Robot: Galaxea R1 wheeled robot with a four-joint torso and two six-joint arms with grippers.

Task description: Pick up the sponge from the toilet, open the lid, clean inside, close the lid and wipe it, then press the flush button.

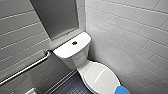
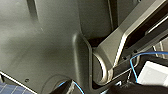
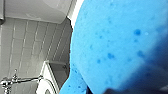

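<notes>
Now: head cam is looking down on the toilet [image 1: 82, 61], which is sitting tucked into a tiled corner.
R gripper [image 3: 125, 85]: is grasping the sponge [image 3: 117, 45]; the pad is sitting right up against the R wrist cam, w/ the room showing well behind it.
Sponge spot: the bright blue pad is hanging at the R gripper, down at the near front rim of the lid and a bit R of its middle. Can't tell if it's touching the rim.
Lid [image 1: 100, 76]: is lying shut over the bowl, just ahead of the R gripper, white and glossy.
Tank top [image 1: 72, 48]: is sitting farther ahead of the R gripper, beyond the lid and off to the L.
Flush btn [image 1: 74, 43]: dark round spot, is sitting mid tank top, well apart from the R gripper.
L gripper: can't tell if it's released or clenched; L wrist cam is staring at the robot's own dark plate and jointed bar, w/ a blue cable [image 2: 147, 53] running past.
Grab bar [image 1: 27, 67]: is running along the wall far L of the R gripper, ending beside the tank top.
Wall [image 1: 130, 27]: white tiles are rising close on the R of the R gripper.
Floor [image 1: 71, 87]: dark, is showing L of the lid.
</notes>
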